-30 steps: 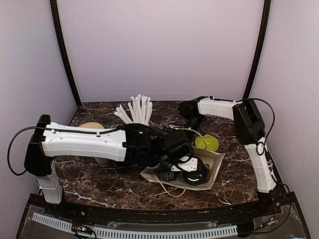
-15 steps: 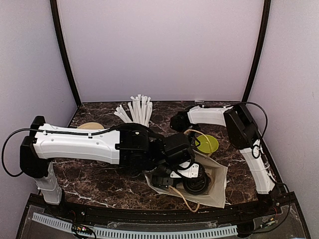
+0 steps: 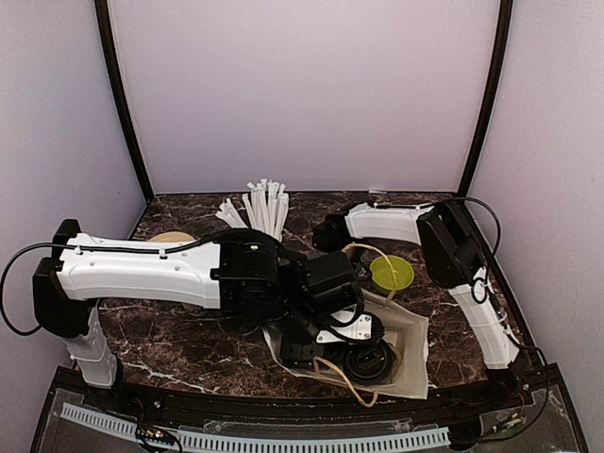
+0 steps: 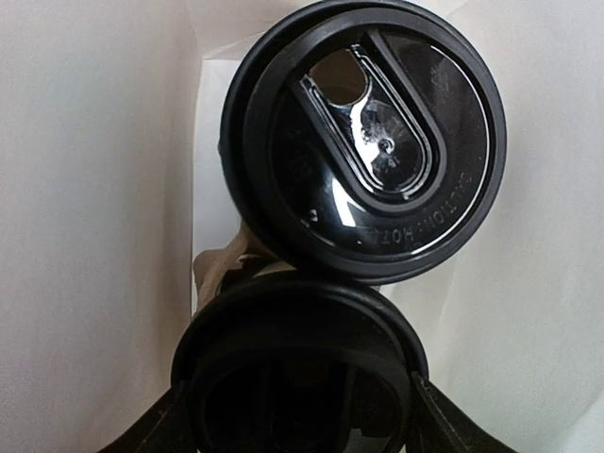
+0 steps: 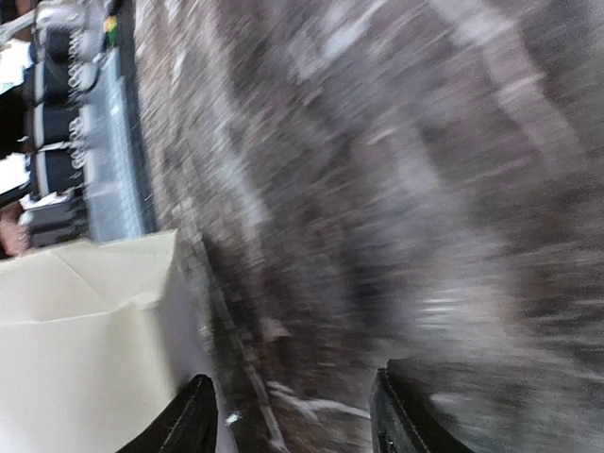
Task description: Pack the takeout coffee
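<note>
A white paper bag (image 3: 412,347) lies open at the front centre-right. In the left wrist view two takeout coffees with black lids sit inside its white walls (image 4: 85,189). One lid (image 4: 368,142) is farther in. The nearer lid (image 4: 297,354) sits between my left gripper's (image 4: 297,420) fingers, which press on both sides of that cup. In the top view my left gripper (image 3: 332,332) reaches into the bag beside a black lid (image 3: 370,360). My right gripper (image 3: 327,233) is behind the bag, open and empty over the marble; its wrist view (image 5: 293,415) is blurred.
A cup of white straws (image 3: 260,209) stands at the back centre. A lime-green round bowl (image 3: 391,274) lies just behind the bag, under the bag's tan handle loop (image 3: 374,253). A tan round thing (image 3: 170,238) shows behind the left arm. The bag's edge (image 5: 75,349) is left of the right gripper.
My left gripper moved toward the front edge with the cup. The bag shifted forward. My right gripper moved mainly toward the front.
</note>
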Robot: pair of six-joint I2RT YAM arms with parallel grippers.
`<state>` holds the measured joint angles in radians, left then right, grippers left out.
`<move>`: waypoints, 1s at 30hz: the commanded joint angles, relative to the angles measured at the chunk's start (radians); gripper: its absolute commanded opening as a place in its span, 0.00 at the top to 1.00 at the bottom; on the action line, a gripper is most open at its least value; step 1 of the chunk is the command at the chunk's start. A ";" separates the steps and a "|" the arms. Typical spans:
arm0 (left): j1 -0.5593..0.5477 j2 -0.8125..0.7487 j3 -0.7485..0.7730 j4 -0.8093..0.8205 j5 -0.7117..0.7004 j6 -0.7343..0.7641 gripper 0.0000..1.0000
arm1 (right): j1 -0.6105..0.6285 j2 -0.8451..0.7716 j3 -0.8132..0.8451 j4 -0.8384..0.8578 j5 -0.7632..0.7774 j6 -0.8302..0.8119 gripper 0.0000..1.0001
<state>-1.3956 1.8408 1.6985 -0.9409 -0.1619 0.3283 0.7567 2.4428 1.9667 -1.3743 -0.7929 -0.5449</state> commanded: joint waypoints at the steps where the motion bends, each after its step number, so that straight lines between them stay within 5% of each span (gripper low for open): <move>1: 0.012 0.004 -0.026 0.017 0.037 -0.015 0.57 | -0.072 0.017 0.112 0.061 0.109 0.072 0.41; 16: 0.071 0.055 -0.007 0.069 0.073 0.029 0.57 | -0.244 -0.126 0.305 0.087 0.167 0.082 0.36; 30: 0.131 0.151 -0.034 0.095 0.119 0.066 0.58 | -0.424 -0.592 0.060 0.062 0.098 -0.129 0.34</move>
<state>-1.2892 1.9091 1.6894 -0.8722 -0.0273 0.3691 0.3382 1.9289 2.0682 -1.2839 -0.6533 -0.5865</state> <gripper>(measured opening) 0.732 0.654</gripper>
